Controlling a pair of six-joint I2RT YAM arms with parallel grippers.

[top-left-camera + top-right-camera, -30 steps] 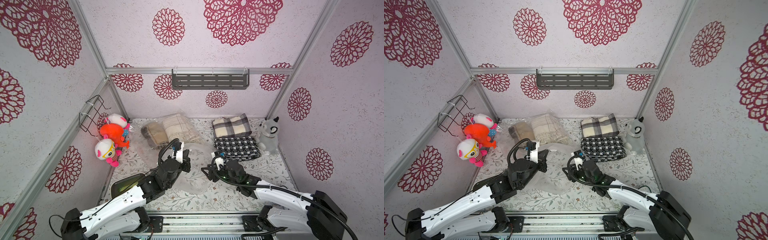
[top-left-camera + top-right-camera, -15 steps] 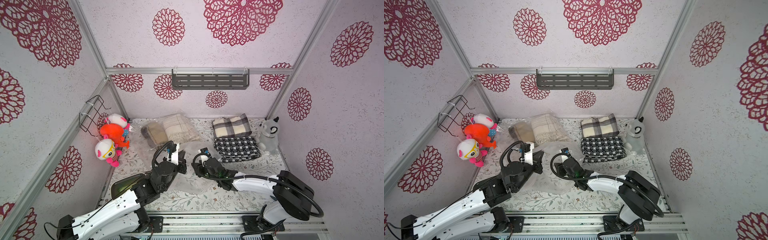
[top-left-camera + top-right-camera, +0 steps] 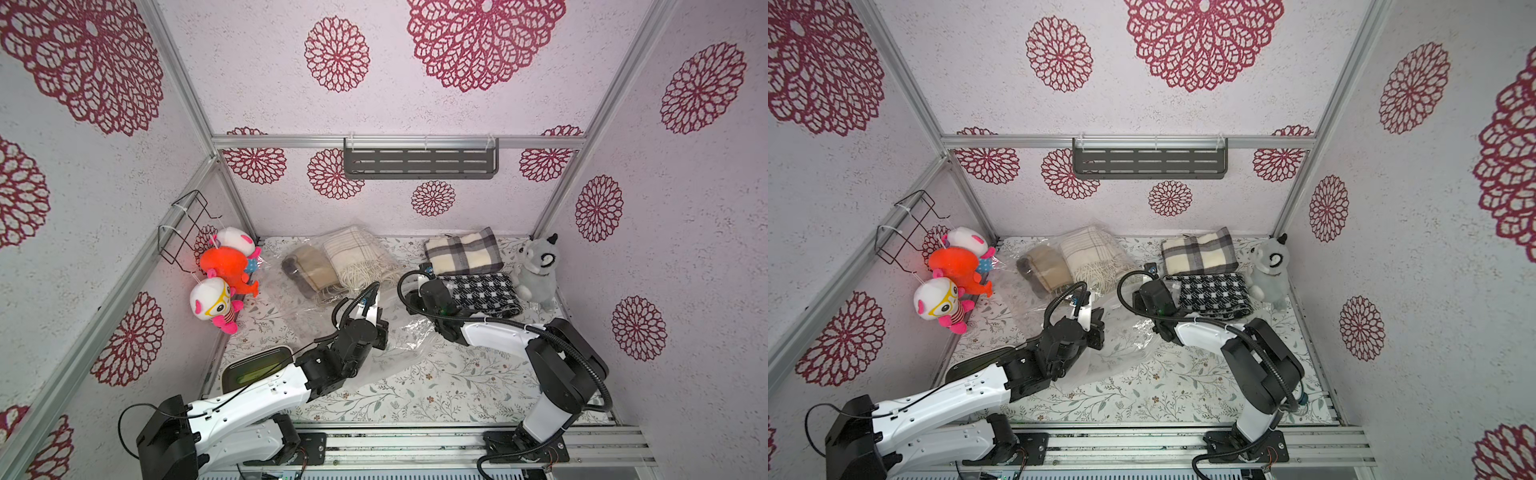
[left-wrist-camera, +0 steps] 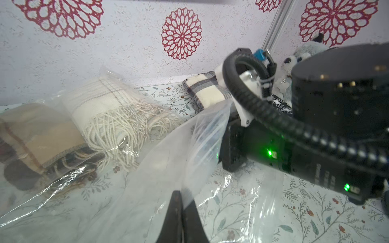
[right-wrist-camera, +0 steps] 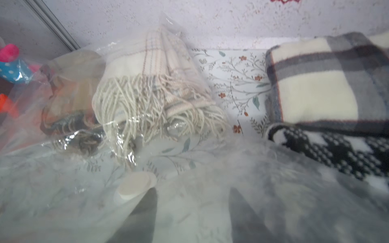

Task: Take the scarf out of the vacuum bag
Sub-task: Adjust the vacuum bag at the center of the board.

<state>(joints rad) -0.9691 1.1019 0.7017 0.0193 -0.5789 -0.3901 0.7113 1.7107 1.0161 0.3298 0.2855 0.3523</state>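
The vacuum bag point(image 3: 299, 324) point(image 3: 1034, 320) lies crinkled from the back left to the middle of the floor. Inside it are a cream fringed scarf point(image 3: 357, 257) point(image 4: 105, 105) point(image 5: 151, 84) and a tan scarf point(image 3: 309, 270) point(image 4: 35, 130). My left gripper point(image 3: 374, 311) point(image 4: 181, 192) is shut on a raised flap of the bag's film near its front end. My right gripper point(image 5: 192, 190) stands open, with hazy film draped over its fingers and the white valve cap point(image 5: 134, 187) beside one fingertip. Its wrist point(image 3: 434, 293) sits just right of the bag.
A folded plaid scarf point(image 3: 461, 251) and a black-and-white checked one point(image 3: 482, 291) lie loose at the back right, next to a grey plush point(image 3: 536, 270). Plush toys point(image 3: 226, 266) and a wire basket point(image 3: 187, 224) line the left wall. A dark tray point(image 3: 257, 365) sits front left.
My right arm has swung from the front middle toward the back, bringing its gripper up beside the bag and the checked scarf. The left gripper keeps its hold and has shifted only slightly.
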